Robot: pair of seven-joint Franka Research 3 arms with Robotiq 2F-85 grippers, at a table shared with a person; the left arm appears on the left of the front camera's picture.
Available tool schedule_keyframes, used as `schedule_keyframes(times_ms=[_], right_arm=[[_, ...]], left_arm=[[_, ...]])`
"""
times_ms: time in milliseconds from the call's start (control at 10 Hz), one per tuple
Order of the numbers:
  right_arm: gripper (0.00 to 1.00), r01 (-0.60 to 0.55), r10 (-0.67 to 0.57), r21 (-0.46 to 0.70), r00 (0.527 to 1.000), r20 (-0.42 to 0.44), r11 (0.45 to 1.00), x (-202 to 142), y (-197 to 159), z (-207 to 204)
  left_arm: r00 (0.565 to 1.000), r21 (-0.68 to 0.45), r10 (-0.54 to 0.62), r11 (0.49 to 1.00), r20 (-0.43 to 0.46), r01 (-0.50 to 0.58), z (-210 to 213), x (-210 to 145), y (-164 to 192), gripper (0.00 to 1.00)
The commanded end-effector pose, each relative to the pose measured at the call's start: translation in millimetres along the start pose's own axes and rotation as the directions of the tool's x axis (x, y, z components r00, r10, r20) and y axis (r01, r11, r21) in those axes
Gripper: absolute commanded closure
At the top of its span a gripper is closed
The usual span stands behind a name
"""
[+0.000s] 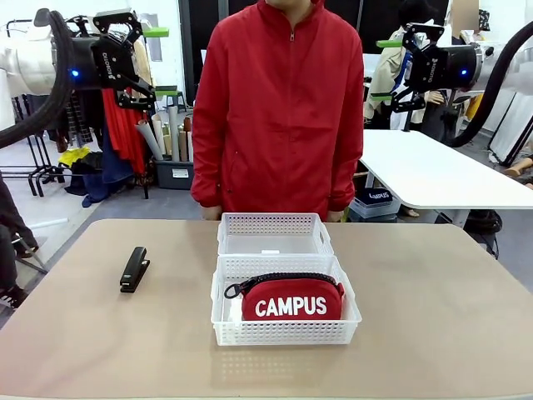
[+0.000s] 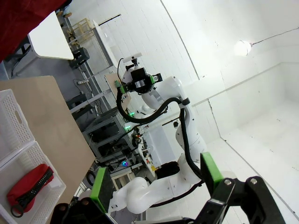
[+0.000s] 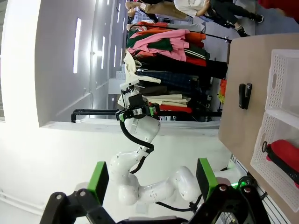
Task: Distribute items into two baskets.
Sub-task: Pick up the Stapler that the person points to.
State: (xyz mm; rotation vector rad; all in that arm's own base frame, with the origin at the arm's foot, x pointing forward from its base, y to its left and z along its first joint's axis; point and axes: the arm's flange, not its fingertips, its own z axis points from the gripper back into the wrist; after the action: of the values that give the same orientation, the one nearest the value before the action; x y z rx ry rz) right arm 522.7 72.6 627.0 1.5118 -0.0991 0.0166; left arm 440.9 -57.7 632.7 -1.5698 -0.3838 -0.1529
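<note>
The red "CAMPUS" pouch (image 1: pixel 291 300) lies inside the near white basket (image 1: pixel 286 333); behind it and touching it stands the far basket (image 1: pixel 273 233), with nothing in it. The black stapler (image 1: pixel 133 268) rests on the table to the left of the baskets. My left gripper (image 1: pixel 158 62) hangs open high at the upper left, well above the table. High at the upper right, my right gripper (image 1: pixel 385 71) is open too. In the left wrist view the open gripper (image 2: pixel 154 186) is well away from the pouch (image 2: pixel 30 189). The right wrist view has its gripper (image 3: pixel 152 179) open, with the stapler (image 3: pixel 245 95) and pouch (image 3: pixel 285 156) far off.
A person in a red jacket (image 1: pixel 283 108) stands at the far edge of the tan table (image 1: pixel 433 317), hands below the edge. A white table (image 1: pixel 425 171) stands behind at the right. Clothes racks (image 1: pixel 117 125) stand at the back left.
</note>
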Motion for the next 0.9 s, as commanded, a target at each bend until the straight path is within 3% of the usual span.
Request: schedule_keyframes(times_ms=[0, 800], right_arm=[[0.00, 0.018, -0.018, 0.009, 1.000, 0.003, 1.000, 0.0, 1.7, 0.3], [0.00, 0.018, -0.018, 0.009, 1.000, 0.003, 1.000, 0.0, 1.7, 0.3]], left_arm=[[1.000, -0.004, 0.000, 1.000, 0.001, 0.000, 0.3, -1.9, -1.0, 0.00], [1.000, -0.004, 0.000, 1.000, 0.001, 0.000, 0.3, -1.9, -1.0, 0.00]])
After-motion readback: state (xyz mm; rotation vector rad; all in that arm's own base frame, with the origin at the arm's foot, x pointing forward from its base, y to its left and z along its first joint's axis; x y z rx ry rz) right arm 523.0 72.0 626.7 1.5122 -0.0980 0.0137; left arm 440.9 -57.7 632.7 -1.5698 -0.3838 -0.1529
